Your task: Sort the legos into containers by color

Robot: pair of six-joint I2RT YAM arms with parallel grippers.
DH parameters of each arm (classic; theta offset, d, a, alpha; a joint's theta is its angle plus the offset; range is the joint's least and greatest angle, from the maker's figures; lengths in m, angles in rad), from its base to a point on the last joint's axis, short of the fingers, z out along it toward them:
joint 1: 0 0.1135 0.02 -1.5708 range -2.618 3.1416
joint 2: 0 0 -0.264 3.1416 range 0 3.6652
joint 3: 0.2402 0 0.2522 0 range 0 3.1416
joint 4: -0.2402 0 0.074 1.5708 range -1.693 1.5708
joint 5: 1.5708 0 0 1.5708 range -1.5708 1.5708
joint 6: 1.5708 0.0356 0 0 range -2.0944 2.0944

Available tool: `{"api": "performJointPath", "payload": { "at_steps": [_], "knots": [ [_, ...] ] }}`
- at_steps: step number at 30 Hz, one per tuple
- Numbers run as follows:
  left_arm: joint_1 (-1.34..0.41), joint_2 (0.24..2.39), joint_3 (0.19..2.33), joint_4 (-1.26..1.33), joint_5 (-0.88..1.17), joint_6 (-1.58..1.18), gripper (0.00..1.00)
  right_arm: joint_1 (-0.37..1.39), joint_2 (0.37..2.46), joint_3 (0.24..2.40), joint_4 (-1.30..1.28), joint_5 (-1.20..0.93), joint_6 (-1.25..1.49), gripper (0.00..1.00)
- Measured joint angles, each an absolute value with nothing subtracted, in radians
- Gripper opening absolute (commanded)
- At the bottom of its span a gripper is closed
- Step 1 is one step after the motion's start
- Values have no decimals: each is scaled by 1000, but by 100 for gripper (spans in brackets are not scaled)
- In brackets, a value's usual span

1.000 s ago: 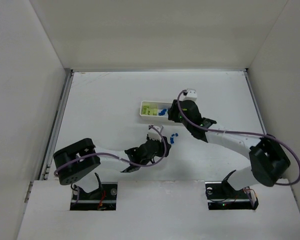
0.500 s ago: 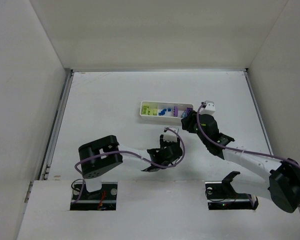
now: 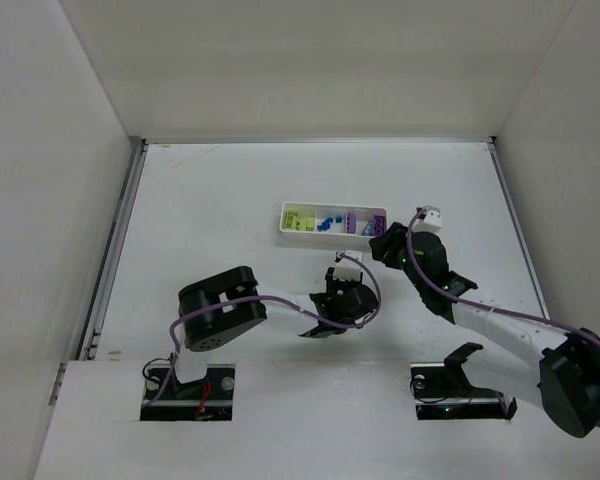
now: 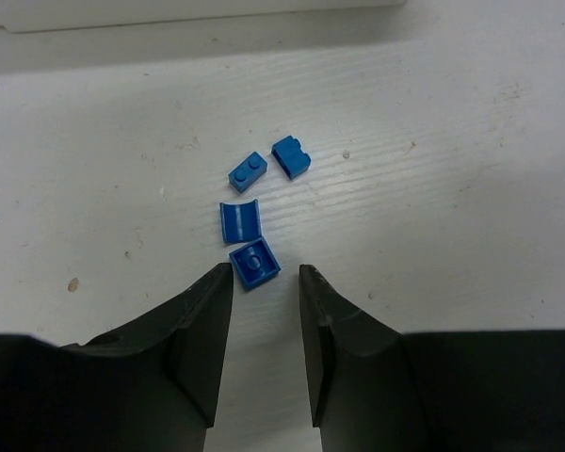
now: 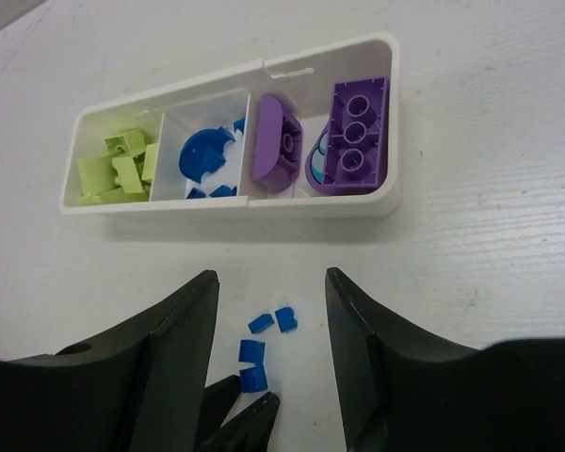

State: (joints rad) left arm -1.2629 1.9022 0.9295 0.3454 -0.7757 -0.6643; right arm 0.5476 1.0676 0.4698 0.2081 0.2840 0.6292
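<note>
Several tiny blue legos (image 4: 254,263) lie loose on the table just ahead of my left gripper (image 4: 265,271), which is open with the nearest brick between its tips. They also show in the right wrist view (image 5: 260,323). The white tray (image 5: 226,209) holds lime-green legos (image 5: 118,169) at its left end, blue legos (image 5: 205,155) beside them, and purple legos (image 5: 356,132) at the right. My right gripper (image 5: 270,278) is open and empty, hovering near the tray's front side. From above, the tray (image 3: 284,218) sits mid-table, the left gripper (image 3: 345,272) in front of it and the right gripper (image 3: 377,240) at its right end.
The left gripper's fingertips (image 5: 240,414) show at the bottom of the right wrist view, close under the right gripper. The tray's front wall (image 4: 198,14) runs along the top of the left wrist view. White walls enclose the table.
The right gripper has drawn back from over the tray, rightward and nearer, uncovering the compartments. The left gripper has moved right, up to the loose blue legos.
</note>
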Motion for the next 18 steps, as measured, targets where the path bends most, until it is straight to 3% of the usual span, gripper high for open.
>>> {"api": "performJointPath", "payload": {
  "at_steps": [10,18],
  "knots": [
    [-1229,1932,969,332,-779,-668,12,541,1058,461,220,257,641,55],
    [-1244,1813,857,330,-775,-652,11,535,1074,461,233,255,644,55]
  ]
}}
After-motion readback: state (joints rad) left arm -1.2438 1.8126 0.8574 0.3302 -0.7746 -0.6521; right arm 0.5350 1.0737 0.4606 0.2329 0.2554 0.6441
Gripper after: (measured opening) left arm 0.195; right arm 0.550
